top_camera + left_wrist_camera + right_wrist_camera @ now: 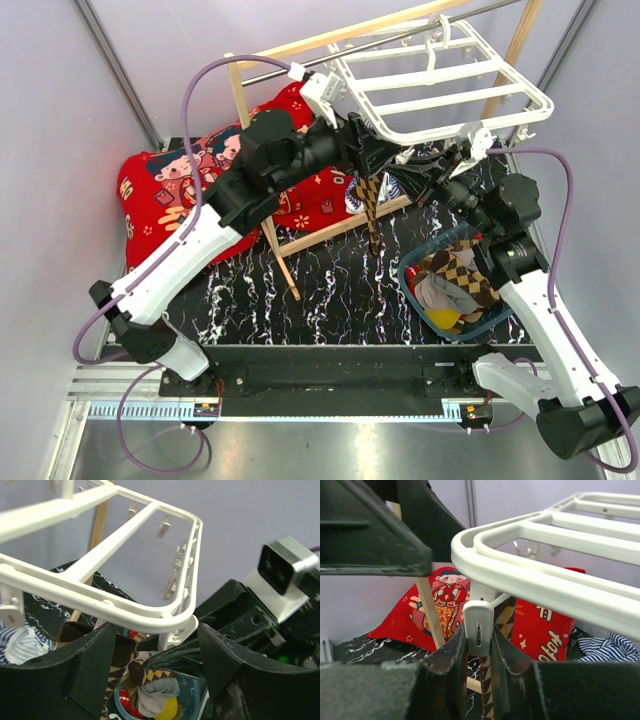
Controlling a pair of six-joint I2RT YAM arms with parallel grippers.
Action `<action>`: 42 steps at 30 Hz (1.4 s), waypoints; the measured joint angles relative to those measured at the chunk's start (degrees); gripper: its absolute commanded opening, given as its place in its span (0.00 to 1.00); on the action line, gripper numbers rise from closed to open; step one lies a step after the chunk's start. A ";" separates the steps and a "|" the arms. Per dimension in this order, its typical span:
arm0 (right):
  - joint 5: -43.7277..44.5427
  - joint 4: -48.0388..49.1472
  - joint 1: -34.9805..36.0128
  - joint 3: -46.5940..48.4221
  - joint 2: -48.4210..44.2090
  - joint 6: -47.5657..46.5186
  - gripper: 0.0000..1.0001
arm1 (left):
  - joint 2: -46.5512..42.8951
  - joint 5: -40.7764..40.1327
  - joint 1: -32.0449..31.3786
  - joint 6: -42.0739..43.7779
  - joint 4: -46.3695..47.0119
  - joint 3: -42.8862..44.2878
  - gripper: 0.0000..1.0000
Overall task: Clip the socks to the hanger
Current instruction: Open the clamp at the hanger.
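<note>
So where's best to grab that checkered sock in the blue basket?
Probably the checkered sock is best pinched at its raised fold, from straight above: it lies on top, and the basket walls block a sideways approach.

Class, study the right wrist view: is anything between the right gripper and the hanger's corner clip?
Nothing visible. The right gripper has a finger on each side of the clip at a corner of the hanger. The checkered sock hangs behind the clip, not between it and the fingers.
</note>
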 measured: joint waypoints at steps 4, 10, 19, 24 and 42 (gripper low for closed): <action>-2.73 -2.78 -0.02 3.19 2.32 -0.90 0.00 | -3.13 -0.24 0.04 2.36 -1.42 -0.42 0.74; -6.29 -7.74 0.00 6.62 4.44 -3.15 0.00 | -6.36 -0.26 0.04 4.31 -1.42 -1.07 0.74; -10.03 -11.56 0.00 10.10 7.93 -5.70 0.00 | -6.08 -1.07 0.00 4.66 -3.65 -2.82 0.74; -11.52 -13.55 0.02 12.15 9.77 -6.51 0.00 | -5.46 -2.84 -0.63 5.49 -4.85 -2.82 0.74; -10.91 -15.96 2.23 14.27 12.20 -9.31 0.00 | 0.15 -18.18 -4.22 6.58 -6.54 -0.90 0.71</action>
